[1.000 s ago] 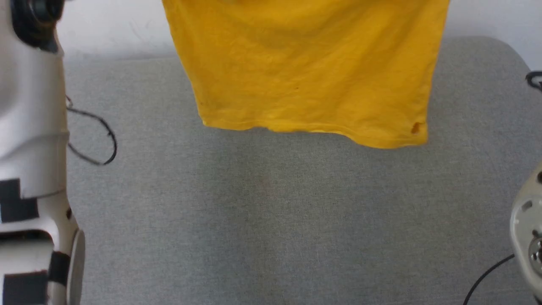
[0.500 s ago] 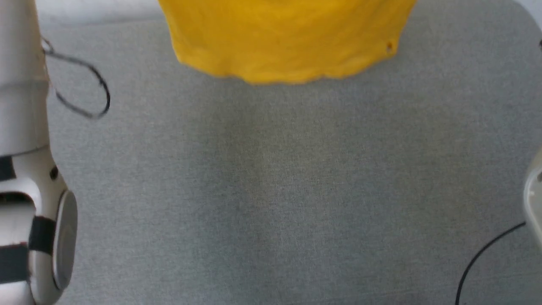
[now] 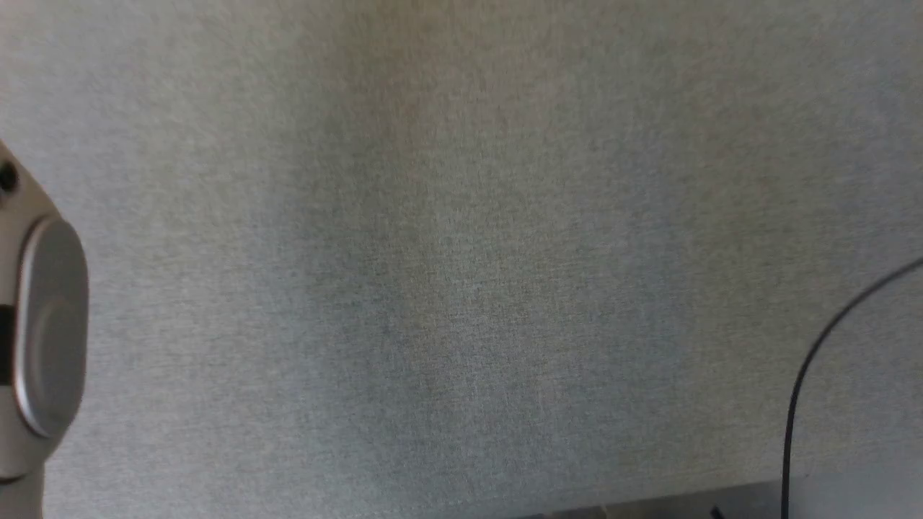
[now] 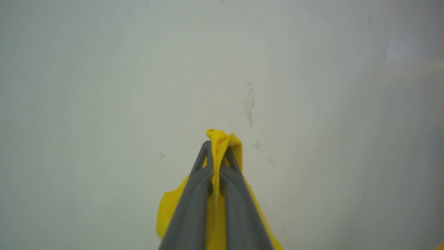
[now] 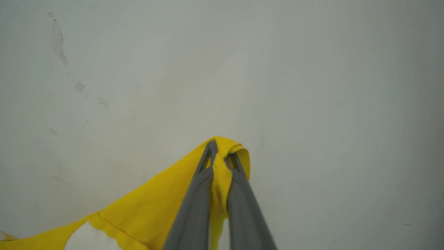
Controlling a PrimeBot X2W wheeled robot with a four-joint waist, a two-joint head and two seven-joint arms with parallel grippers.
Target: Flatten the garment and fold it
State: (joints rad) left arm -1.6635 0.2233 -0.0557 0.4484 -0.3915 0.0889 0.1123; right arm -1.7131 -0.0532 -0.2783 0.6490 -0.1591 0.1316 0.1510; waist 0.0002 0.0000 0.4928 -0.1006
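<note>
My left gripper (image 4: 216, 146) is clamped tight on a bunched fold of the yellow T-shirt (image 4: 170, 211). My right gripper (image 5: 219, 147) pinches another edge, and the cloth hangs before a pale, chipped wall (image 5: 312, 86).

Most of the garment (image 5: 145, 215) beyond the wrist views' bottom edges

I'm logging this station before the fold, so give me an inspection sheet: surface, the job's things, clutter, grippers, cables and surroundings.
Surface: grey cloth tabletop, smooth.
Job's things: yellow shirt, pinched at two spots and held up in front of the wall.
Clutter: nothing seen.
Grippers: left gripper shut on the shirt; right gripper shut on the shirt.
Cables: black cable curving at the head view's lower right.
Surroundings: pale wall with chipped paint.
</note>
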